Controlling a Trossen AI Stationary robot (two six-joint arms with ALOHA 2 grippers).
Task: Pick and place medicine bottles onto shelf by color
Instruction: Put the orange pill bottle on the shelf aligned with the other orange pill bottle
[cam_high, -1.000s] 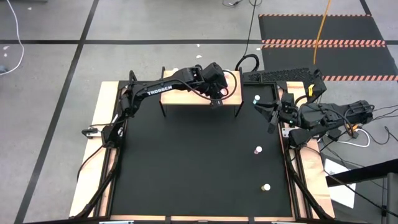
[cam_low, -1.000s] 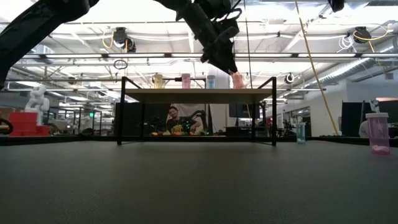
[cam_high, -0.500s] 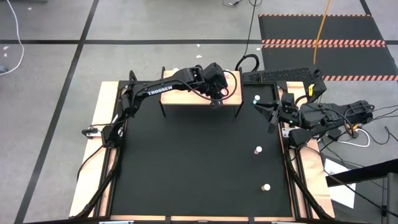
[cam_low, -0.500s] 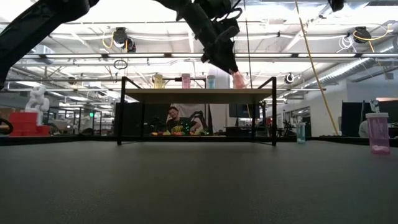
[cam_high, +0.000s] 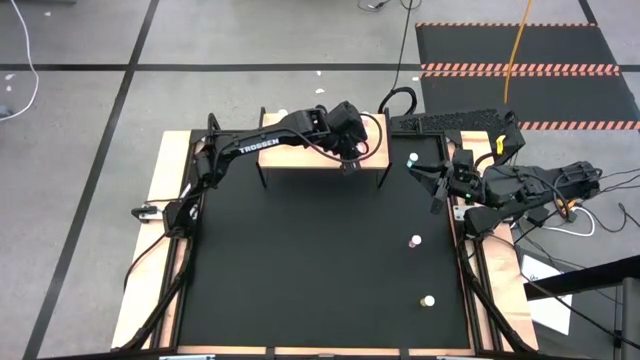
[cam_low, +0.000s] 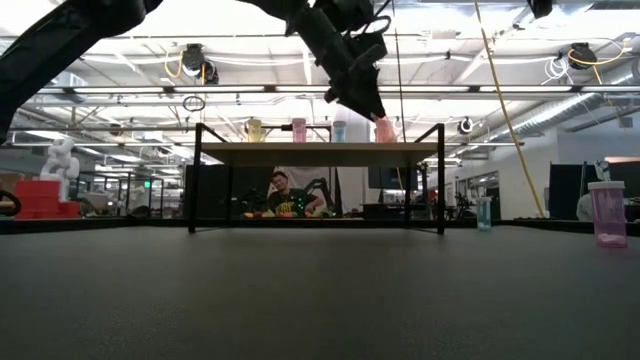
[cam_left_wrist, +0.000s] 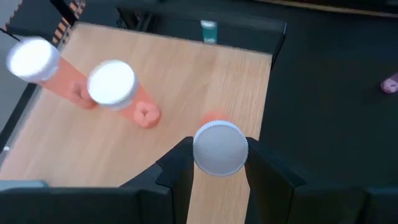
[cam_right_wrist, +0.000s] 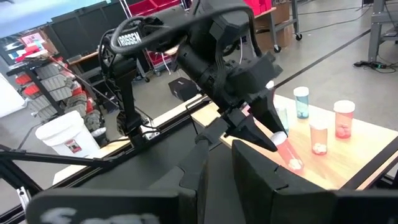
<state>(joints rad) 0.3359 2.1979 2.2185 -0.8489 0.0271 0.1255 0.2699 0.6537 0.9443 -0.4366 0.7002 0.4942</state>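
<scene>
The light-wood shelf (cam_high: 290, 155) stands at the table's far side. My left gripper (cam_left_wrist: 217, 163) hangs over its right end, shut on a pink medicine bottle (cam_right_wrist: 285, 151). Two more pink bottles (cam_left_wrist: 124, 93) and a blue-green bottle (cam_left_wrist: 208, 30) stand upright on the shelf top; the low view also shows a yellowish one (cam_low: 254, 130) farther left. Loose bottles stand on the black table toward its right edge: (cam_high: 412, 158), (cam_high: 415, 240), (cam_high: 428, 300). My right gripper (cam_high: 435, 182) waits at the table's right edge, a narrow gap between its fingers and nothing in it. My left gripper pinches the pink bottle's white cap (cam_left_wrist: 219, 147) between its two fingers, one on each side. The fingers slant down from the table's left. The bottle sticks out beyond the fingertips, tilted, its base (cam_right_wrist: 293, 163) at the shelf top; whether it rests there I cannot tell.
The shelf stands on thin black legs (cam_low: 441, 180) with open room beneath. Wooden strips (cam_high: 165, 180) run along the table's sides. The black middle and left of the table (cam_high: 300, 260) hold no objects. A person sits in the room beyond the shelf (cam_low: 285, 190).
</scene>
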